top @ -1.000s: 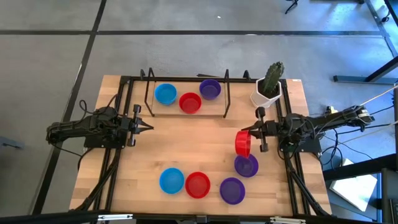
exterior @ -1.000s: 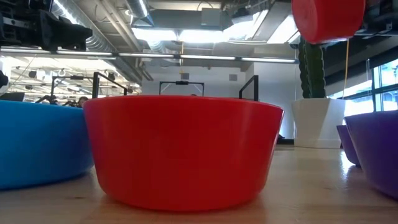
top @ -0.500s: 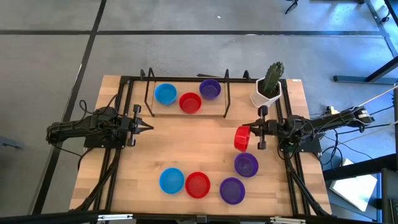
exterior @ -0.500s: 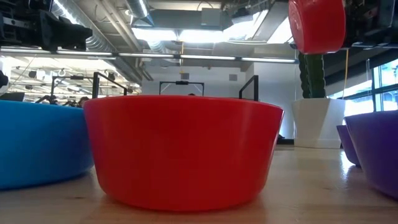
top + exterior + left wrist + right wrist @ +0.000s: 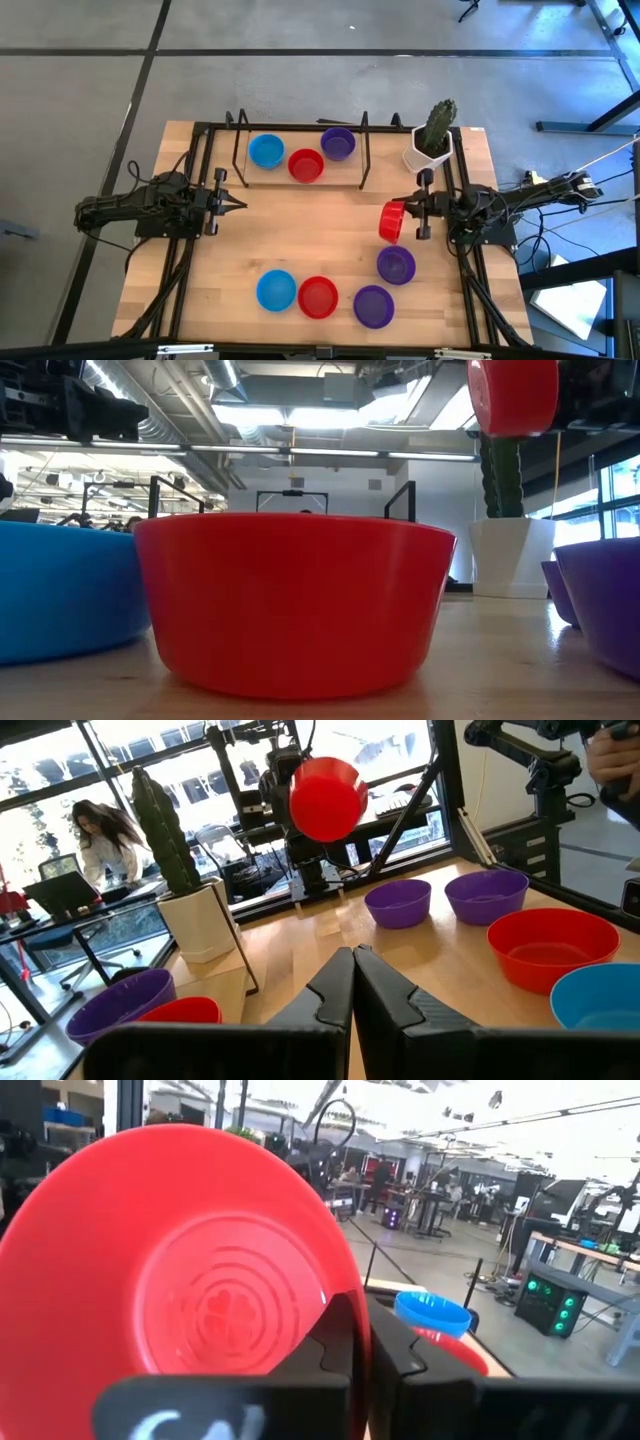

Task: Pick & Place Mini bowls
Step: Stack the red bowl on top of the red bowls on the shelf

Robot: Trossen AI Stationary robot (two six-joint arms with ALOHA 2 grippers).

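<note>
Three mini bowls [image 5: 303, 160] by the far rack, four near front, one red bowl [image 5: 390, 222] airborne, tilted on edge

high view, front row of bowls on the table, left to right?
blue bowl → red bowl → purple bowl → second purple bowl, set a little farther back.
</note>
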